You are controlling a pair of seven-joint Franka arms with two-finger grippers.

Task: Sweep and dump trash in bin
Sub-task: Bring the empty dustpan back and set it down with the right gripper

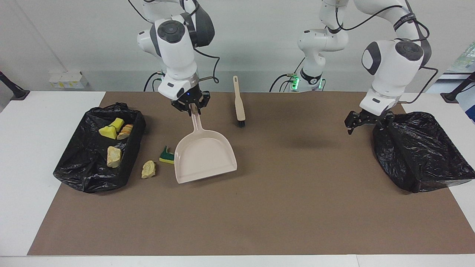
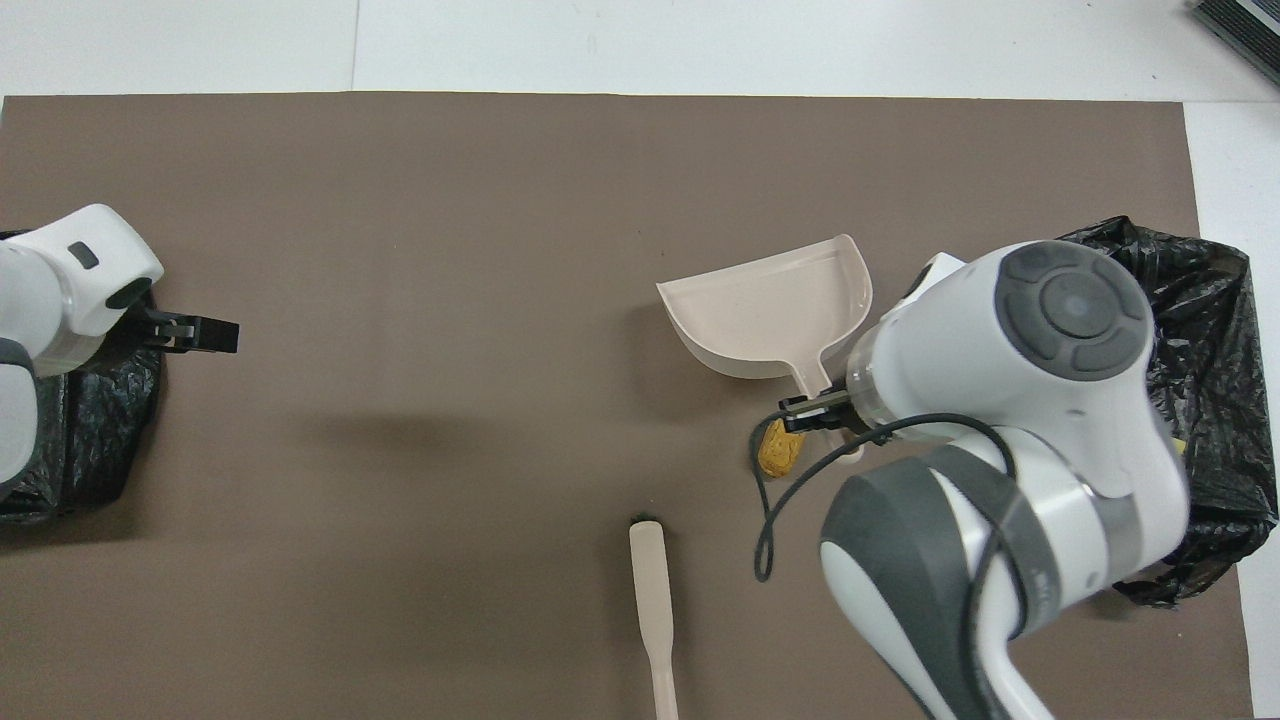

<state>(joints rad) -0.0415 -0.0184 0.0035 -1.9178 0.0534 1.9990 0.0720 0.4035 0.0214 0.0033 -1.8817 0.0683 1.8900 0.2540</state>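
My right gripper is shut on the handle of the beige dustpan, which slopes down to the mat with nothing in its pan. Beside the pan, toward the right arm's end, lie a green-and-yellow sponge bit and a pale beige lump. A tan-orange chunk shows only in the overhead view, under my right wrist. The black-bagged bin at the right arm's end holds a yellow piece, an orange chunk and a beige lump. My left gripper hangs open and holds nothing.
A beige brush with black bristles lies on the brown mat near the robots, between the arms. A second black-bagged bin stands at the left arm's end, right beside my left gripper.
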